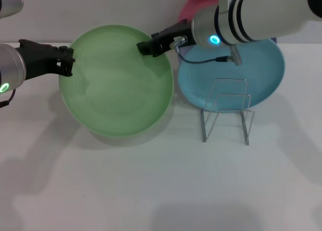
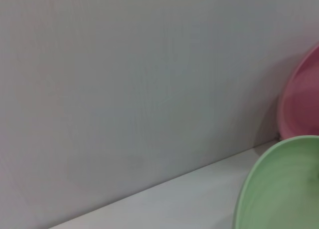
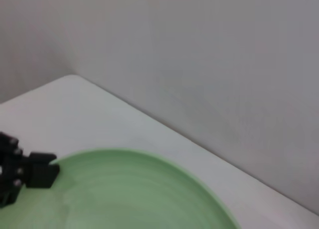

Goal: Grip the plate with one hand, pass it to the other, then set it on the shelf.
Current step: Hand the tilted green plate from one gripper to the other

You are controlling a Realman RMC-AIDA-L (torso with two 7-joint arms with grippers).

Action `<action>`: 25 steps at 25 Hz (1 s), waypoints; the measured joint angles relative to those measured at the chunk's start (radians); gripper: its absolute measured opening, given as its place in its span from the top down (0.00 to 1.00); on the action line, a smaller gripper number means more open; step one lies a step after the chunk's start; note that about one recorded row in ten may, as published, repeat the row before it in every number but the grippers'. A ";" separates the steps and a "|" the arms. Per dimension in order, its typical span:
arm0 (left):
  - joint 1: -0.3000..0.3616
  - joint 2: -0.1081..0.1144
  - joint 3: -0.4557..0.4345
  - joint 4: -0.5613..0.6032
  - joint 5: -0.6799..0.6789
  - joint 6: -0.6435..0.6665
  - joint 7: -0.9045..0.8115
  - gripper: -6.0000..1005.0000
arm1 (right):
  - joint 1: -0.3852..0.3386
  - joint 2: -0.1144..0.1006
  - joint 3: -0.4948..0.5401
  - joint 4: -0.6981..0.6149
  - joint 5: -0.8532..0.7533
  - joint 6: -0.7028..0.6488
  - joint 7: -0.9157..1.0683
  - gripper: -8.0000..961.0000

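Head view showed the left gripper (image 1: 68, 61) at the left edge of the light green plate (image 1: 116, 80), its black fingers pinched on the rim there, with the silver arm and its green ring running off the left side. The right gripper (image 1: 146, 46) reached in from the upper right and met the same plate at its far right rim, its fingers lying over the edge; they were still open and closing, so only the left gripper gripped the plate yet. The plate was held by the left gripper, tilted slightly, its shadow falling on the white table (image 1: 151, 190) below and in front of it. Just to the right of the plate lay a turquoise-blue plate (image 1: 261, 75), partly under the right arm with its teal-lit ring, and a pink plate (image 1: 193, 7) stood behind that against the wall. The wire shelf (image 1: 226, 110) stood upright in front of the blue plate, near the green plate's right rim but apart from it. In the right wrist view the green plate (image 3: 134, 194) filled the lower part, and the left gripper (image 3: 25, 171) was seen farther off clamped on its rim. In the left wrist view only an arc of the green plate (image 2: 284, 184) and part of the pink plate (image 2: 301, 104) appeared before the pale wall (image 2: 124, 79).
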 joint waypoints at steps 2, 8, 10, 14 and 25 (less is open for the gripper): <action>0.000 0.000 0.000 0.000 -0.001 0.000 0.000 0.95 | -0.003 0.000 -0.013 0.000 0.000 -0.006 -0.014 0.37; 0.000 0.000 0.000 -0.002 0.000 -0.002 0.001 0.95 | -0.014 0.000 -0.044 0.013 -0.003 -0.010 -0.035 0.64; 0.000 0.000 0.002 -0.002 0.000 -0.002 0.001 0.95 | -0.029 0.000 -0.052 0.038 -0.004 -0.012 -0.041 0.73; 0.003 0.000 0.019 -0.002 0.006 -0.004 0.002 0.95 | -0.054 0.001 -0.057 0.089 -0.004 -0.015 -0.046 0.88; 0.003 0.000 0.024 0.007 0.006 -0.010 0.002 0.62 | -0.070 0.002 -0.057 0.101 -0.025 -0.018 -0.037 0.93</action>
